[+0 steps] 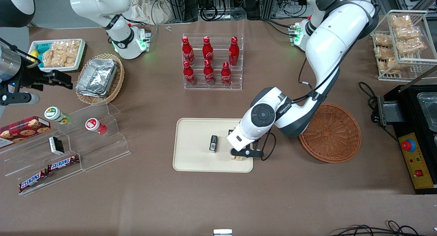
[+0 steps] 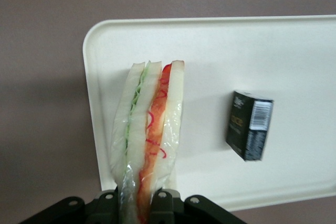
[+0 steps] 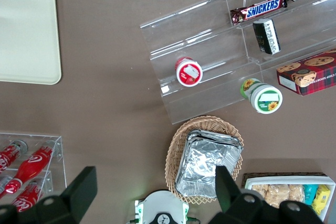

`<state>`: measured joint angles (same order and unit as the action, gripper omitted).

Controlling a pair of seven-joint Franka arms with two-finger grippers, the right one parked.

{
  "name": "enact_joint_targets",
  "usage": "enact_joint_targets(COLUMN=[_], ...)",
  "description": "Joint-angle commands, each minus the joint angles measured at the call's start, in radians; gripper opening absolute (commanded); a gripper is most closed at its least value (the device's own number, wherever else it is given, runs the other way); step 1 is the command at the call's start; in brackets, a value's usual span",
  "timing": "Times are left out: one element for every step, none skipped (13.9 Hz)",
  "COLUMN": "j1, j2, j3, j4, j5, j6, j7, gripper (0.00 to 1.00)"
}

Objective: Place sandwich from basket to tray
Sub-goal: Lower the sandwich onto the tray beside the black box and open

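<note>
- Gripping the sandwich [image 2: 149,135] in my gripper [image 1: 243,154], fingers clamped on its wrapped end.
- Sandwich hangs over the tray [image 1: 194,154], at the edge toward the basket [image 1: 333,133].
- Small black box [image 1: 213,143] on tray, just beside sandwich.
- Basket beside tray, toward working arm's end.

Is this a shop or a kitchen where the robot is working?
Probably a pretend snack shop in a robot lab: a rack of cola bottles, chocolate bars on clear shelves, cables past the table. The gripper holds a sandwich over the tray, near a black box.

Table [image 1: 218,202] (brown) carries tray [image 1: 194,154], basket [image 1: 336,137].
</note>
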<state>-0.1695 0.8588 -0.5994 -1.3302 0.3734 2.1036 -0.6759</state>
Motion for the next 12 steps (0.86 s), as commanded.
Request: enact_joint_targets(j1=[-0.039, -0.051, -0.073, -0.096, -0.111, -0.113, -0.113, -0.111, -0.111, -0.111, -0.111, -0.111], j2=[0.038, 0.054, 0.057, 0.059, 0.06, 0.062, 0.063, 0.062, 0.059, 0.057, 0.052, 0.045], j3=[0.035, 0.044, 0.068, 0.107, 0.128, 0.13, 0.13, 0.13, 0.13, 0.13, 0.128, 0.128], j4=[0.048, 0.054, 0.054, 0.052, 0.054, 0.054, 0.054, 0.054, 0.057, 0.071, 0.092, 0.106], j5=[0.036, 0.039, 0.048, 0.047, 0.047, 0.047, 0.047, 0.047, 0.045, 0.044, 0.039, 0.039], j6=[-0.021, -0.014, -0.013, -0.013, -0.011, -0.011, -0.011, -0.011, -0.011, -0.011, -0.011, -0.011], j7=[0.004, 0.003, -0.001, -0.008, -0.011, -0.013, -0.014, -0.022, -0.025, -0.031, -0.075, -0.12], gripper=[0.0, 0.0, 0.0, 0.0, 0.0, 0.0, 0.14, 0.6, 0.83, 1.0, 1.0, 1.0])
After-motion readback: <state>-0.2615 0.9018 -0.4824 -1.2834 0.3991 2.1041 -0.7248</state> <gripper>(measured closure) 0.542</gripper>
